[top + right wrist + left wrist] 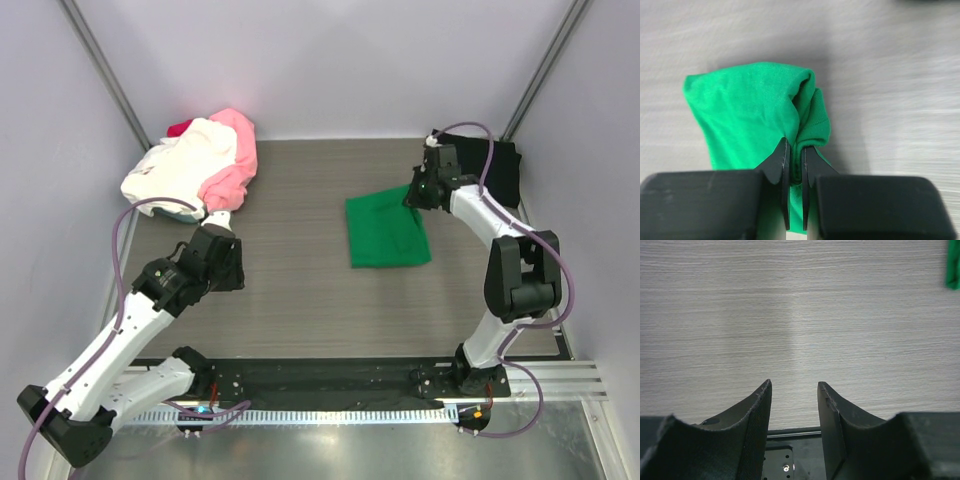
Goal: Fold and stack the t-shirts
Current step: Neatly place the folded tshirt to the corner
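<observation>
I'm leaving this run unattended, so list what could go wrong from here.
1. The right end effector pinches only a bunched edge of the green shirt; lifting may let it slip or pull the fold apart.
2. The left end effector hangs open over bare table, away from the shirt, so nothing steadies the other side.
3. The black shirt lies close behind the right arm; the arm or its cable might drag it.
</observation>
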Controlling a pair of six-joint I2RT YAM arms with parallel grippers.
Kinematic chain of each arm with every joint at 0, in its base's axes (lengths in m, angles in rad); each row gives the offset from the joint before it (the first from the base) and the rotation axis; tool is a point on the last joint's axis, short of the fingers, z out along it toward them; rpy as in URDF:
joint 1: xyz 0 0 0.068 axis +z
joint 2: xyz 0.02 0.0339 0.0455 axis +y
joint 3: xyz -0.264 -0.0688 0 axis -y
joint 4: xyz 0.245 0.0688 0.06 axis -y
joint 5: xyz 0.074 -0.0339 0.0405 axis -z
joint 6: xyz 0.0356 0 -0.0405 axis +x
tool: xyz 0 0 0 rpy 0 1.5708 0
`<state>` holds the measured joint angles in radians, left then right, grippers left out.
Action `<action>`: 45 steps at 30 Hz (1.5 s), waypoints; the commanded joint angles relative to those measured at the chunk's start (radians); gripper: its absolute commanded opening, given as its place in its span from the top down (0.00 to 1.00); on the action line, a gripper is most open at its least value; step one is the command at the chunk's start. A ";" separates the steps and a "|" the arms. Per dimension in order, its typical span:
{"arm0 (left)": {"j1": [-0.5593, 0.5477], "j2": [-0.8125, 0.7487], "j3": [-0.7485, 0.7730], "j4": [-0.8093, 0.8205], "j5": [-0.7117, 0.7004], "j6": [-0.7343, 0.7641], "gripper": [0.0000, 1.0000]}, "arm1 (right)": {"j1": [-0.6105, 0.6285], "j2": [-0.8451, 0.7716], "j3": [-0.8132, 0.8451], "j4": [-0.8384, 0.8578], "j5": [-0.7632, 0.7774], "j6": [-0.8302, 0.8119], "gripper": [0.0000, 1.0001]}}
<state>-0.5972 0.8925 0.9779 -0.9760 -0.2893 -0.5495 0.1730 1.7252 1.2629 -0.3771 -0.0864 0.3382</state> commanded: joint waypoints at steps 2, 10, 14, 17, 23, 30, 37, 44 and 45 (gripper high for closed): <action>0.011 -0.015 -0.001 0.039 -0.031 -0.006 0.57 | -0.075 -0.044 0.111 -0.025 0.137 -0.099 0.99; 0.039 0.000 -0.002 0.042 -0.031 -0.004 0.57 | -0.176 0.037 0.381 -0.049 0.099 -0.177 0.99; 0.040 -0.001 -0.004 0.043 -0.031 -0.003 0.57 | -0.222 0.092 0.483 -0.055 0.024 -0.226 0.99; 0.056 -0.001 -0.005 0.046 -0.036 -0.004 0.58 | -0.244 0.134 0.561 -0.062 -0.007 -0.249 0.99; 0.088 0.016 -0.005 0.045 -0.027 -0.003 0.60 | -0.256 0.192 0.705 -0.068 -0.058 -0.271 0.99; 0.091 0.016 -0.005 0.043 -0.040 -0.007 0.60 | -0.268 0.260 0.841 -0.069 -0.064 -0.251 0.99; 0.093 0.025 -0.005 0.039 -0.042 -0.009 0.61 | -0.297 0.312 0.898 -0.074 -0.067 -0.235 0.99; 0.091 0.036 -0.005 0.037 -0.048 -0.012 0.61 | -0.349 0.401 0.958 -0.060 -0.125 -0.194 0.99; 0.091 0.039 -0.004 0.036 -0.048 -0.013 0.61 | -0.355 0.418 0.967 -0.060 -0.128 -0.189 0.99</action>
<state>-0.5098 0.9226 0.9737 -0.9688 -0.3145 -0.5499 -0.1593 2.1242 2.1609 -0.4931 -0.1749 0.1165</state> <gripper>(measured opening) 0.389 0.102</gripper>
